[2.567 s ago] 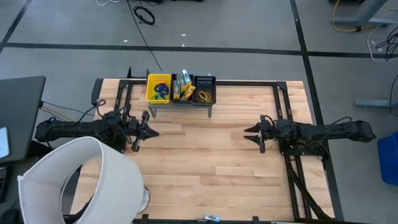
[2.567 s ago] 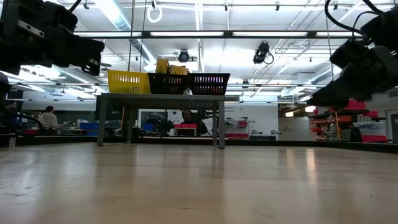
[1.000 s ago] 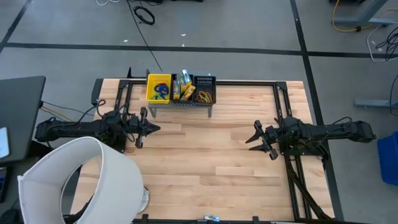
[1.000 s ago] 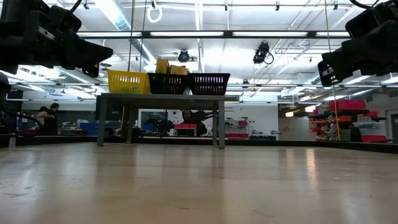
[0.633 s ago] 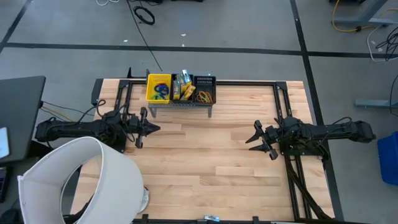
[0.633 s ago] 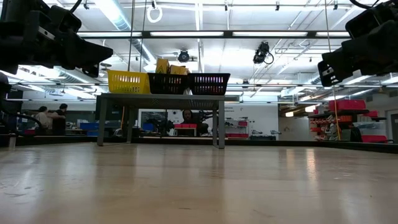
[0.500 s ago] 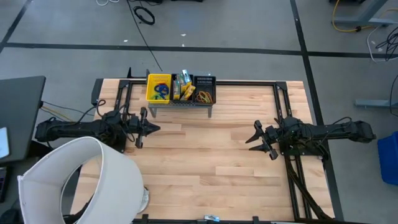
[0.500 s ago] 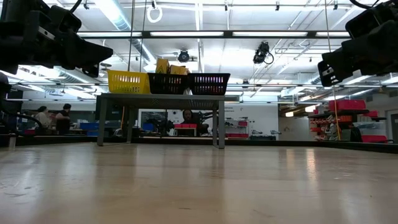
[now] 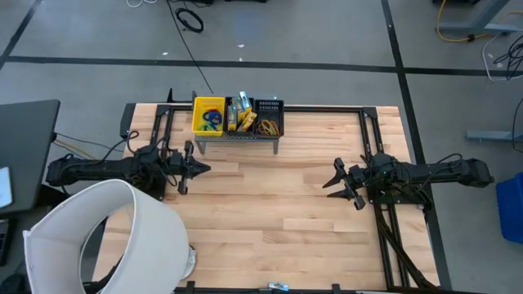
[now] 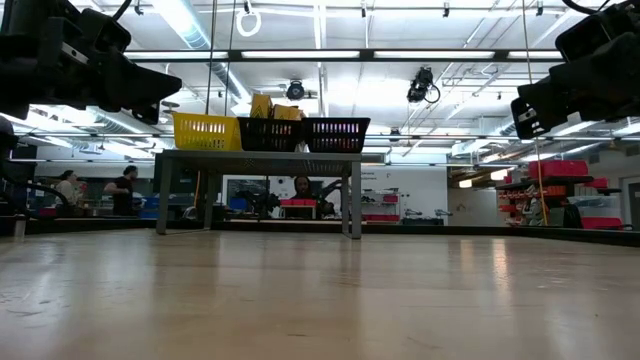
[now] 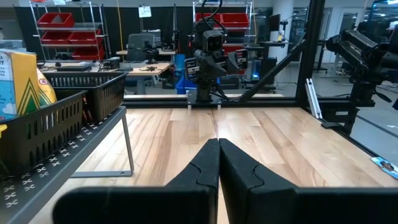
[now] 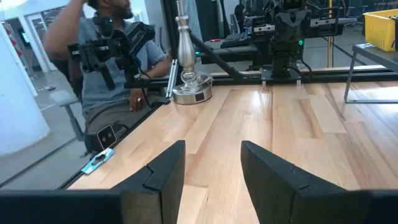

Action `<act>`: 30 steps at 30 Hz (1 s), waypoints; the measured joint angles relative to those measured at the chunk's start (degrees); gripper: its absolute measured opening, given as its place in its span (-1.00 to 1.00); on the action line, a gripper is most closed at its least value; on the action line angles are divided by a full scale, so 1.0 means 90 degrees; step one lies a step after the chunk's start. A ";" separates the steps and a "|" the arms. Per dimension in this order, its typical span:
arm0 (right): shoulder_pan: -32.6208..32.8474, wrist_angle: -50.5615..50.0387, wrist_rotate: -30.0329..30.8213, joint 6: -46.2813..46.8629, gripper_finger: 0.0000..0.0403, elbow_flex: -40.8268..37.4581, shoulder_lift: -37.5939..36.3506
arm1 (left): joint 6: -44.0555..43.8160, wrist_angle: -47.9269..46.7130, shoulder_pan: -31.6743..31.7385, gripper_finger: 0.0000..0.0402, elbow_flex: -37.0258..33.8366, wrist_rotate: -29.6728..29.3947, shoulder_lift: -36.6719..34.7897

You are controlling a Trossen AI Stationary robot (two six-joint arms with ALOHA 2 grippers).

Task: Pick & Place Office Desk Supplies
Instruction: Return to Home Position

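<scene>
Supplies sit in the bins on the shelf at the table's far edge, nearer the left hand, pinched closed on nothing. Right hand hangs parted, empty, well apart. Nothing left to fetch, I'd say.

Open table before the shelf

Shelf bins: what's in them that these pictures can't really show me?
- High view: the loops in the right black bin are too small to count.
- Low view: the yellow bin hides its contents behind its own walls.
- Left wrist view: the crayon box is cut off by the picture's edge.
</scene>
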 joint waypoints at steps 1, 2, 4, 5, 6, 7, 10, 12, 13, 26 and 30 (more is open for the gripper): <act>0.0000 0.0000 0.0002 0.0000 -0.18 0.0000 0.0000 | 0.0000 0.0000 0.0000 -0.95 0.0000 0.0000 0.0000; -0.0002 0.0000 0.0001 0.0000 -0.18 0.0000 0.0000 | 0.0000 0.0000 0.0000 -0.95 0.0000 0.0000 0.0000; -0.0001 0.0000 0.0002 0.0001 -0.18 0.0000 0.0000 | 0.0000 -0.0001 0.0000 -0.95 0.0000 0.0000 0.0000; -0.0002 0.0001 0.0000 0.0000 -0.18 0.0000 0.0000 | 0.0000 0.0000 0.0000 -0.95 0.0000 0.0000 0.0000; -0.0002 0.0000 0.0000 0.0000 -0.18 0.0000 0.0000 | 0.0000 0.0000 0.0000 -0.95 0.0000 0.0000 0.0000; 0.0000 0.0000 0.0002 0.0000 -0.18 0.0000 0.0000 | 0.0000 0.0000 0.0000 -0.95 0.0000 0.0000 0.0000; 0.0000 0.0000 0.0000 0.0000 -0.18 0.0000 0.0000 | -0.0001 0.0000 0.0000 -0.95 0.0000 0.0000 0.0002; -0.0001 0.0001 0.0002 0.0002 -0.18 0.0000 0.0000 | 0.0000 0.0000 0.0000 -0.95 0.0000 0.0001 0.0001; 0.0000 0.0000 0.0001 0.0000 -0.18 0.0000 0.0000 | -0.0002 0.0000 0.0000 -0.95 0.0002 0.0000 0.0001; -0.0002 0.0000 0.0002 0.0000 -0.18 0.0000 0.0000 | 0.0000 0.0000 0.0000 -0.95 0.0002 0.0000 0.0002; -0.0001 0.0001 0.0002 0.0001 -0.18 0.0000 0.0000 | 0.0000 0.0000 0.0000 -0.95 0.0002 0.0001 0.0002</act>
